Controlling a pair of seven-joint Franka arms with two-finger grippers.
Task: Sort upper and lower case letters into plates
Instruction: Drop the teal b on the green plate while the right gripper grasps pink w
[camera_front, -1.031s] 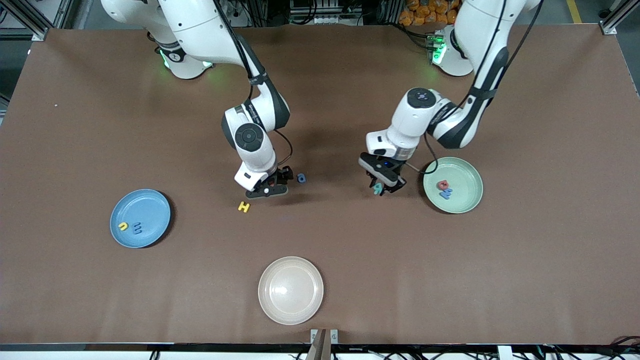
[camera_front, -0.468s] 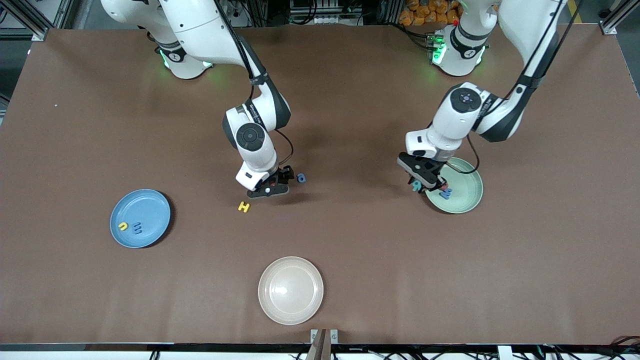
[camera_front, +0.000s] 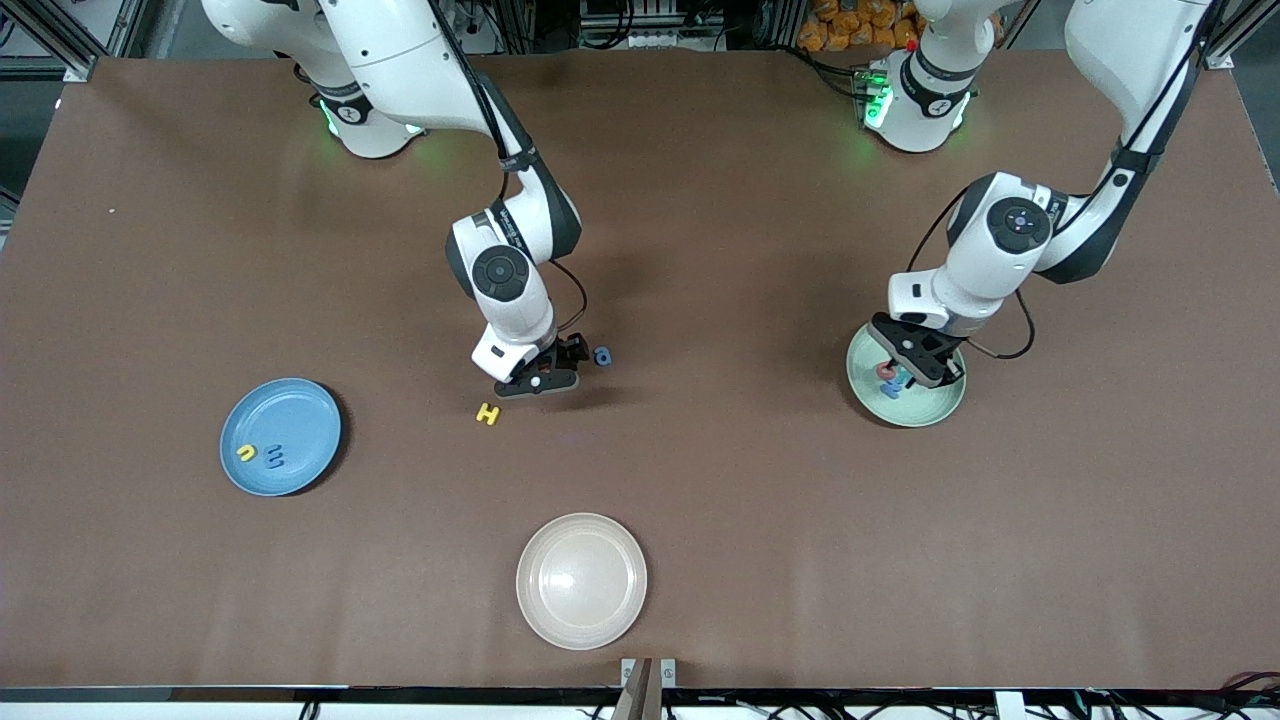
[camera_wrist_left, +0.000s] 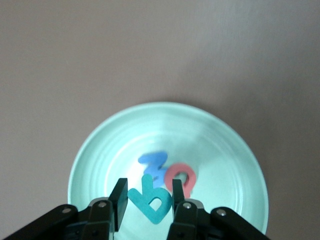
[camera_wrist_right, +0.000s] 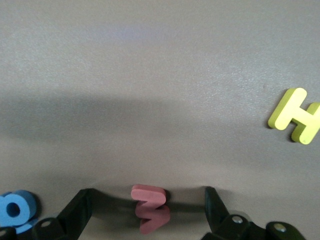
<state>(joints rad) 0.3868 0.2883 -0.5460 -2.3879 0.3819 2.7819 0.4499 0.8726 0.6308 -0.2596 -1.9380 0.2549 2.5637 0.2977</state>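
You see eight letters on this table and three plates. The left gripper (camera_wrist_left: 146, 206) hangs over the pale green plate (camera_front: 935, 398), its fingers closed on a teal letter (camera_wrist_left: 151, 202), above a blue letter (camera_wrist_left: 153, 163) and a red letter (camera_wrist_left: 180, 177) lying in that plate. The right gripper (camera_wrist_right: 148, 207) sits low at mid-table, fingers spread wide either side of a red letter "z" (camera_wrist_right: 150, 209), not touching it. A yellow "H" (camera_front: 487, 413) lies just nearer the camera, a blue rounded letter (camera_front: 602, 355) just beside the gripper. The blue plate (camera_front: 300, 415), toward the right arm's end, holds a yellow letter (camera_front: 246, 453) and a blue letter (camera_front: 275, 457). The cream plate (camera_front: 581, 581) sits nearest the camera.
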